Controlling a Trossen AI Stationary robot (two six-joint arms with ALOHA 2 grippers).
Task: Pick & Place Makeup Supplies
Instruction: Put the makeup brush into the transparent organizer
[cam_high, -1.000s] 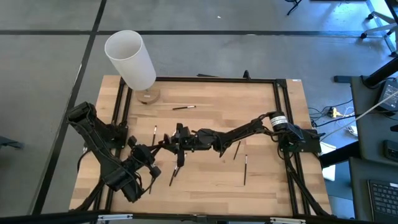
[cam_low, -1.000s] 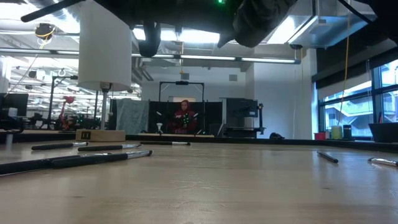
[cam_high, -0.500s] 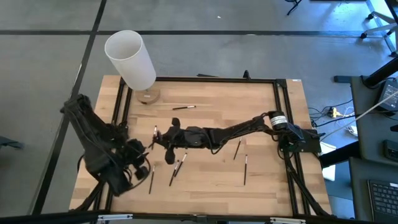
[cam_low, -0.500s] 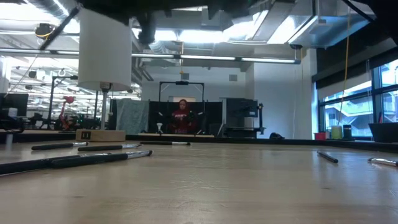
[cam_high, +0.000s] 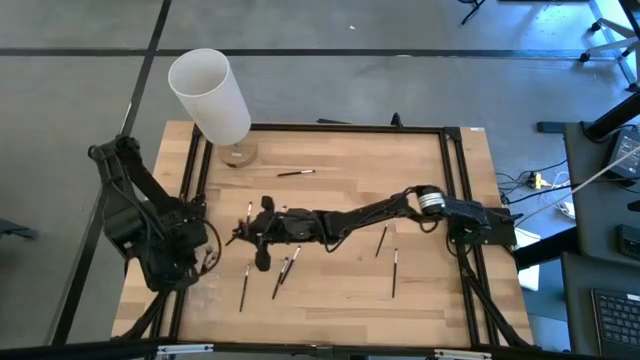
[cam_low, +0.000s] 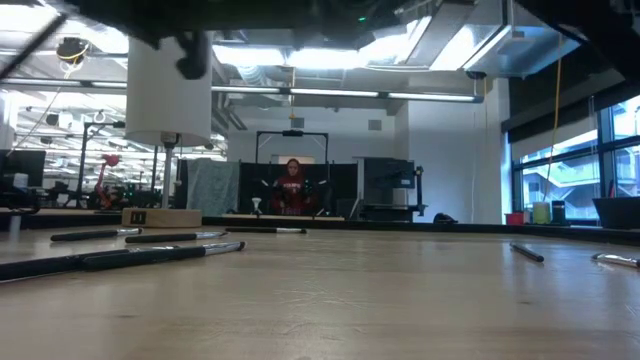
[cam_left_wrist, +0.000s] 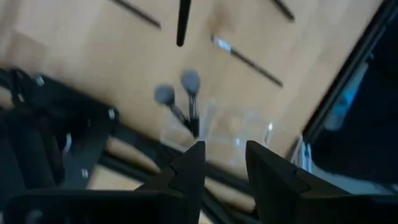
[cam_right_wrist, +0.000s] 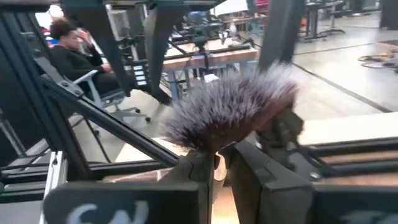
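Several thin dark makeup brushes lie on the wooden table (cam_high: 340, 190), among them one at the far side (cam_high: 295, 173) and a pair near the middle (cam_high: 283, 275). My right gripper (cam_high: 245, 236) reaches level across the table's middle and is shut on a fluffy-headed brush (cam_right_wrist: 230, 106). My left gripper (cam_left_wrist: 224, 163) stands open at the table's left edge, pointing down. Below it, two brushes (cam_left_wrist: 186, 102) stand heads up in a clear cup (cam_left_wrist: 230, 134). The left gripper touches neither. My right gripper pinches the fluffy brush just below its bristles (cam_right_wrist: 214, 148) between its two fingers, which come level from the table's right. The grey-brown head fans out past the fingertips. The handle is hidden by the fingers. The brush is clear of the table.
A tall white cylinder (cam_high: 210, 95) stands on a small wooden base (cam_high: 238, 155) at the far left corner. A black frame (cam_high: 455, 200) runs round the table. More brushes lie right of the middle (cam_high: 394, 272). A person sits beyond the table (cam_right_wrist: 74, 59).
My left gripper has drawn back from the brushes toward the table's left edge, rising and tipping down. My right gripper has carried the fluffy brush toward the table's left, clear of the table.
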